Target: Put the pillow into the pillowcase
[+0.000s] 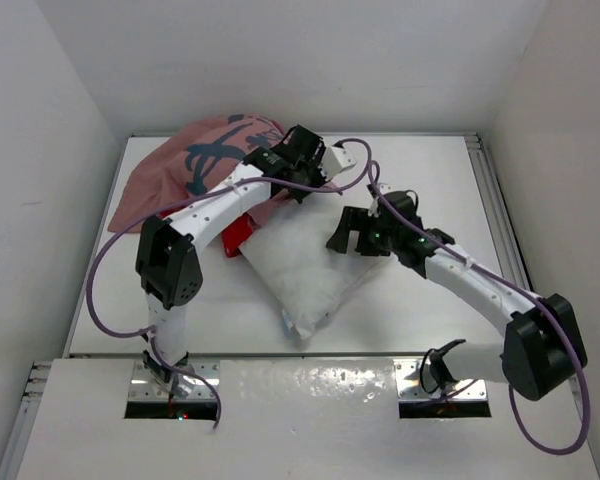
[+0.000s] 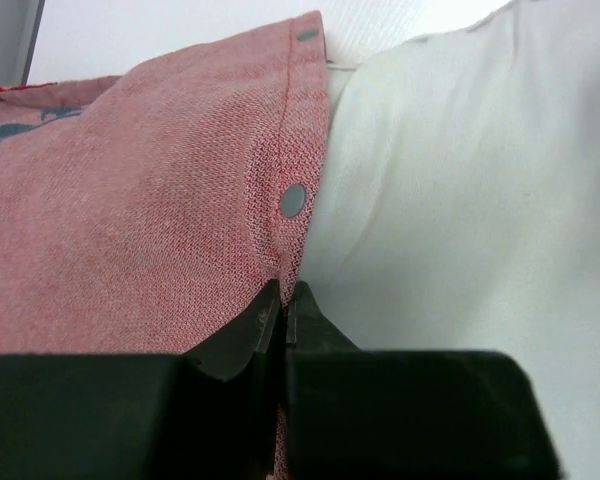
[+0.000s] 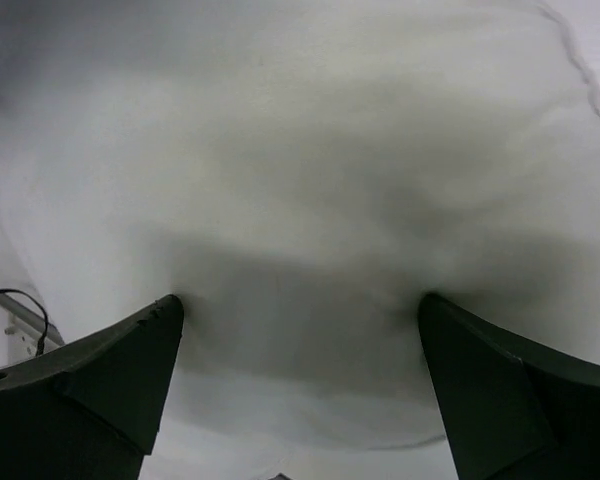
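Note:
The white pillow (image 1: 315, 268) lies in the middle of the table, a small tag at its near corner. The pillowcase (image 1: 185, 170) lies bunched at the back left, pinkish inside out, with a bright red patch by the pillow. My left gripper (image 1: 310, 160) is shut on the pillowcase's snap-button hem (image 2: 285, 225), which lies against the pillow (image 2: 460, 200). My right gripper (image 1: 358, 240) is open, its fingers (image 3: 130, 370) spread wide and pressed into the pillow's right side (image 3: 300, 200).
White walls enclose the table on three sides. A metal rail (image 1: 495, 200) runs along the right edge. Purple cables loop off both arms above the pillow.

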Controlling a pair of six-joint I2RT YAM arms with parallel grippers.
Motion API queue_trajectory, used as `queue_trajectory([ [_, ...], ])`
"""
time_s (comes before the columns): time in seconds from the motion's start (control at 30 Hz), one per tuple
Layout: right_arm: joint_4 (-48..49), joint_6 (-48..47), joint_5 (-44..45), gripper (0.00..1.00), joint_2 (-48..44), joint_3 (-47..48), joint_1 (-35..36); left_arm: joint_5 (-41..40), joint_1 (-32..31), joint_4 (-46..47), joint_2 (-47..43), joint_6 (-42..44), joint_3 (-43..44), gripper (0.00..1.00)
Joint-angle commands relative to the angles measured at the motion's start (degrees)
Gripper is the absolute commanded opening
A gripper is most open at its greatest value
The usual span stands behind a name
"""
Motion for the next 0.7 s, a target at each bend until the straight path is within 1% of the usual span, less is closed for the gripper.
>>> queue_trajectory([
  [0.0, 11.36, 3.06, 0.07, 0.99, 3.25, -1.54, 4.23, 0.56, -0.97, -1.13, -5.74, -0.72, 1.36, 0.0],
  [0.03, 12.15, 5.42, -0.01, 0.99, 4.76, -1.63, 4.93, 0.47, -1.58, -2.53, -6.44, -1.07, 2.15, 0.0],
  [0.07, 17.03, 7.1, -0.28, 0.99, 5.99, -1.98, 5.55, 2.3, -1.85, -3.24, -6.62, -1.25, 2.94, 0.0],
  [0.1, 19.69, 8.77, -1.32, 0.97, 8.18, -2.16, 5.64, 4.23, -2.03, -3.95, -6.88, -1.42, 3.65, 0.0],
  [0.13, 22.68, 12.18, -4.12, 0.89, 9.24, -2.42, 5.55, 5.2, -2.55, -5.52, -7.41, -1.51, 5.13, 0.0],
  [0.17, 27.75, 13.69, -5.1, 0.6, 10.12, -2.42, 5.38, 6.87, -2.73, -5.97, -7.76, -1.69, 5.76, 0.0],
  [0.23, 30.78, 17.37, -5.29, 0.2, 11.27, -1.9, 5.03, 8.28, -3.34, -7.98, -8.72, -1.6, 7.51, 0.0],
  [0.27, 32.36, 18.01, -4.77, 0.05, 11.36, -1.11, 4.85, 9.25, -3.43, -8.34, -9.08, -1.6, 7.95, 0.0],
  [0.3, 32.9, 18.62, -4.33, 0.0, 11.02, -0.76, 4.68, 9.69, -3.52, -8.87, -9.52, -1.6, 8.48, 0.0],
  [0.43, 35.19, 18.37, -4.41, 0.0, 8.21, 2.31, 4.32, 11.89, -4.22, -10.45, -11.19, -1.07, 10.59, 0.0],
  [0.5, 36.68, 18.1, -3.97, 0.0, 6.63, 3.55, 4.32, 12.51, -4.49, -11.59, -10.93, -1.16, 13.22, 0.0],
  [0.57, 38.96, 17.84, -2.75, 0.0, 3.55, 3.82, 4.41, 14.08, -5.02, -12.3, -10.84, -1.07, 15.68, 0.0],
  [0.67, 39.41, 16.96, 0.24, 0.0, -0.14, 3.12, 4.15, 14.88, -5.72, -13.09, -10.58, -1.07, 17.62, 0.0],
])
